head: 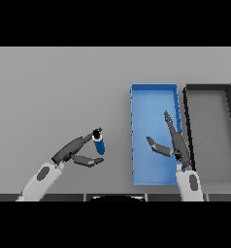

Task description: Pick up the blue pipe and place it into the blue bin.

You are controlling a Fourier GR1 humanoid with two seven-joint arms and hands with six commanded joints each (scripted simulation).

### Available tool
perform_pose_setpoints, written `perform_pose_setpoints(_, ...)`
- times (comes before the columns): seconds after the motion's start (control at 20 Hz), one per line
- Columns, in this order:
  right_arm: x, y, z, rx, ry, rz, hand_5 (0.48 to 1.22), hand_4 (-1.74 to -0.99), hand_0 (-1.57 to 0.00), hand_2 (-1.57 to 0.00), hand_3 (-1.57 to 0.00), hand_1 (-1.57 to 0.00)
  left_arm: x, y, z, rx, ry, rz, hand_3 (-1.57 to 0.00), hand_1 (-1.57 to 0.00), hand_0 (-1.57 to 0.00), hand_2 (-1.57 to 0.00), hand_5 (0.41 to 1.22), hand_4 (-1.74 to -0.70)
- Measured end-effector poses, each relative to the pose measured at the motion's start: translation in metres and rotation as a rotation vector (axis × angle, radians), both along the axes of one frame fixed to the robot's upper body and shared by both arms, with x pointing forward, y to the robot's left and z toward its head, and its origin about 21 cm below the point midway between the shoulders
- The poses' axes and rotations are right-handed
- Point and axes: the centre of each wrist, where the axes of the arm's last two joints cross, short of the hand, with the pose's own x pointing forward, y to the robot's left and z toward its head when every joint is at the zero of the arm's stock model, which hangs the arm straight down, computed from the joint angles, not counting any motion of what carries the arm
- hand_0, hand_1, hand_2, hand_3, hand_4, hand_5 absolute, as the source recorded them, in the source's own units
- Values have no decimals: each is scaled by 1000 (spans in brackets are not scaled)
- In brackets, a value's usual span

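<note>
Short blue cylindrical pipe point(99, 144) between open left hand's fingers and thumb, not yet gripped, fingers on its dark top end, thumb below and beside it. Pipe roughly upright, over grey table point(54, 92), left of blue rectangular bin point(154, 87), near bin's left wall but apart from it. Whether pipe touches table: cannot tell. Right hand point(175, 145) over bin's right side, fingers straight, thumb spread toward bin centre, holding nothing. Dark grey rectangular bin point(208, 87) just beside blue bin, on right.

Bare workbench: grey table point(59, 87), sorting bins point(154, 104)
</note>
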Motion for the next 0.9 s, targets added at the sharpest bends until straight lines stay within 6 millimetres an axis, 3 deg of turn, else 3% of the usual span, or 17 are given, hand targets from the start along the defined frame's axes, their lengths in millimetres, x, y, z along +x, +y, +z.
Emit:
perform_pose_setpoints(0.3, 2, 2, -2, 18, 10, -8, 547, -1200, 1, 1, 1, 1, 9, -18, -23, -35, 15, 32, 1, 1, 1, 1, 497, -1104)
perform_pose_setpoints(0.45, 5, -3, 0, 2, 10, -19, 549, -1192, 1, 1, 1, 1, 14, -31, -35, -56, 1, 39, -16, 1, 1, -51, 543, -1117)
perform_pose_setpoints(0.55, 2, -4, -3, -6, 19, -21, 554, -1186, 1, 1, 1, 1, 17, -35, -35, -125, 13, 20, -108, -44, 1, -166, 601, -1176)
perform_pose_setpoints(0.65, 4, -1, 2, -3, 0, -15, 560, -1196, 1, 1, 1, 1, 20, -43, -31, -195, 53, 25, -345, -248, -39, -417, 675, -1268)
perform_pose_setpoints(0.7, 2, -5, 2, 4, 1, -15, 560, -1192, 1, 1, 1, 1, 16, -48, -34, -220, 69, 21, -590, -411, -179, -578, 784, -1301)
perform_pose_setpoints(0.75, 0, -4, 1, 2, -4, -13, 561, -1191, 1, 1, 1, 1, 16, -50, -34, -244, 78, 25, -777, -642, -418, -777, 872, -1383)
perform_pose_setpoints(0.9, 2, -6, -1, -9, 14, -23, 562, -1182, 1, 1, 1, 1, 11, -62, -36, -259, 66, 25, -1112, -1095, -981, -1164, 1042, -1551)
